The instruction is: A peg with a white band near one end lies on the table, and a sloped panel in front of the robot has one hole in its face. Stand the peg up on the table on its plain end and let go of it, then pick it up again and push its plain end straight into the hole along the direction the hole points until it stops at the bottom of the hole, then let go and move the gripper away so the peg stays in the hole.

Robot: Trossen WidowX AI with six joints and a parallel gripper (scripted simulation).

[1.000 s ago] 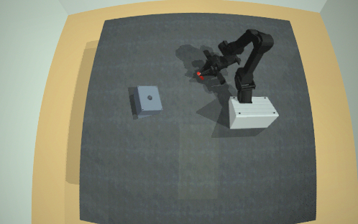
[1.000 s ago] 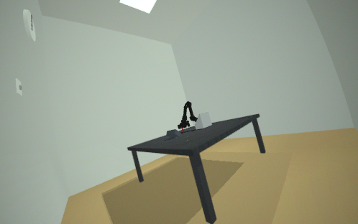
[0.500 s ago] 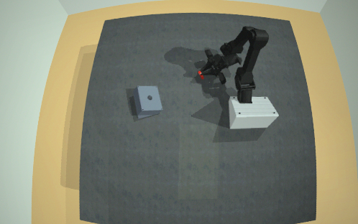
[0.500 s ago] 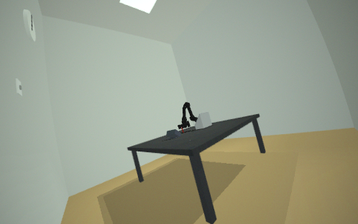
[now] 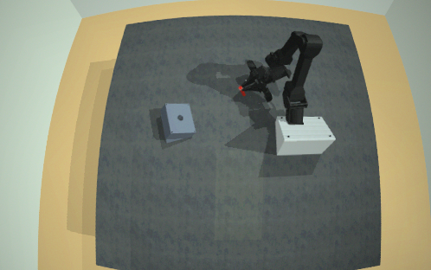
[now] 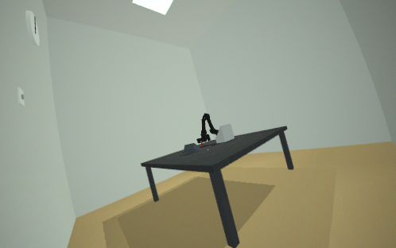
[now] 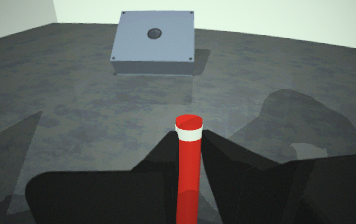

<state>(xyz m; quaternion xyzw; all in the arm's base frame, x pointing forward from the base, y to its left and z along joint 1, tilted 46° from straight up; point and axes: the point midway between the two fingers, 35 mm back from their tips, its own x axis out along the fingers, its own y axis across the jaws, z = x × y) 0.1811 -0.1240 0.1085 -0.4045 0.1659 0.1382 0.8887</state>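
- Sloped panel, 1, blue-grey (image 5: 173,110) (image 6: 192,149) (image 7: 135,42): at the left of the top view, on the dark table (image 5: 173,195) (image 6: 246,149). Round hole, 1 (image 5: 180,117) (image 7: 154,33), in its face; no peg in it. Small dark dots at the face's corners.
- Peg, 1, red (image 5: 243,93) (image 6: 202,144) (image 7: 189,170): right of the panel and well apart from it. White band, 1 (image 7: 189,134), near the upper end, so the plain end points downward. Roughly upright in the exterior view; whether that end touches the table, cannot tell.
- Gripper, 1, black (image 5: 242,88) (image 6: 201,141) (image 7: 189,132): clamped on the peg, 1 finger to each side, the banded end showing between the tips.
- Arm, 1, black (image 5: 303,65) (image 6: 203,126): bent, reaching out from the white block.
- White block, 1 (image 5: 303,147) (image 6: 226,133): furthest right, beneath the arm's foot.
- Progress, done: peg in grip, plain end lowermost. Whether the stand-and-release has been completed, these views do not settle.
- Progress, left: any unfinished standing and regrasp; then, by judgement, carry to the panel, tilt to match the hole's direction, push to the bottom, let go, withdraw. Insertion not yet begun.
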